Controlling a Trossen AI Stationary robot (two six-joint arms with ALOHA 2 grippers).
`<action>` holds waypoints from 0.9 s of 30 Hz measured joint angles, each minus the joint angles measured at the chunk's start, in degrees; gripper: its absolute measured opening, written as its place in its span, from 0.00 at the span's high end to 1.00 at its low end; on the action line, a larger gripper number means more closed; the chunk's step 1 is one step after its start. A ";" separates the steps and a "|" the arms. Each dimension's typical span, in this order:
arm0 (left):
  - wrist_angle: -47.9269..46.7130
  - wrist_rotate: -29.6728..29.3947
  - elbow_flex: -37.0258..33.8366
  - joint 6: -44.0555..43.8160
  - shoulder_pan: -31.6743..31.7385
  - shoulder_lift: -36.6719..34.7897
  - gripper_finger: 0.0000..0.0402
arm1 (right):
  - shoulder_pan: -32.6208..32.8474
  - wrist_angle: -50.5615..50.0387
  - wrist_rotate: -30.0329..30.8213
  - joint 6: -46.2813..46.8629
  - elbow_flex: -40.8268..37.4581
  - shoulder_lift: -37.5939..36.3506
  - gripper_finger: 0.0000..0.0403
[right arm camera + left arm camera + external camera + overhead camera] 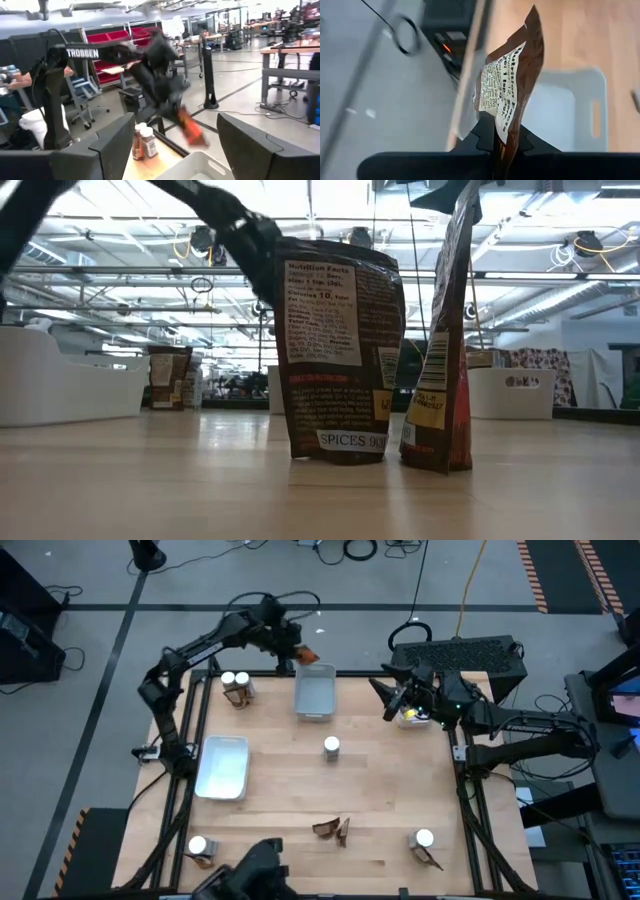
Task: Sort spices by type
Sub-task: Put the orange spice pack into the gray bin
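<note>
My left gripper [298, 650] is at the table's far edge, shut on a brown and orange spice packet [512, 85], just beyond the far rim of the grey tray [315, 692]. My right gripper [185, 145] hovers open at the far right and holds nothing. White-capped jars stand at the far left [235, 685], in the middle [331, 747], at the near right [424, 838] and at the near left [198, 845]. Two packets [340, 360] stand upright on their bottom edges near the front edge. My left gripper pinches one end of the packet [501, 142] between its two fingers. The fingers slant down from the table's far side. The packet juts out past the fingertips, lifted clear, over the grey tray's far rim [560, 75].
A white tray [223, 765] lies at the table's left. A small yellow thing [408, 715] sits under the right arm at the far right. A dark case [460, 655] stands beyond the far right corner. Bare wood lies between the middle jar and the front packets.
</note>
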 joint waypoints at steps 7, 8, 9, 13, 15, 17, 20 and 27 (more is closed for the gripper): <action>-0.85 0.76 0.00 2.78 -1.98 6.55 0.97 | -2.56 -1.86 -0.23 3.80 0.00 -0.02 0.35; -0.27 -0.23 0.00 2.69 -2.34 7.43 0.97 | -2.93 -2.48 -0.25 4.44 0.00 -0.02 0.35; 0.04 -1.12 0.00 2.61 -2.54 8.20 0.97 | -3.27 -2.88 -0.36 4.91 0.00 -0.02 0.35; -0.03 -2.60 0.00 2.77 -3.02 10.69 0.97 | -4.56 -2.98 -3.09 6.47 0.00 0.00 0.35; 0.44 -3.85 0.00 3.32 -3.06 11.63 0.97 | -5.00 -3.02 -3.24 7.25 0.00 0.00 0.35; 0.83 -5.72 0.02 4.33 -3.02 12.60 0.97 | -5.34 -3.04 -3.23 7.49 0.00 0.00 0.35; 0.63 -6.86 0.00 5.71 -2.91 13.98 0.97 | -5.46 -2.86 -3.21 7.73 0.00 0.25 0.35; 1.44 -10.27 0.02 6.19 -2.91 14.93 0.97 | -5.43 -2.87 -3.23 9.95 0.00 1.79 0.35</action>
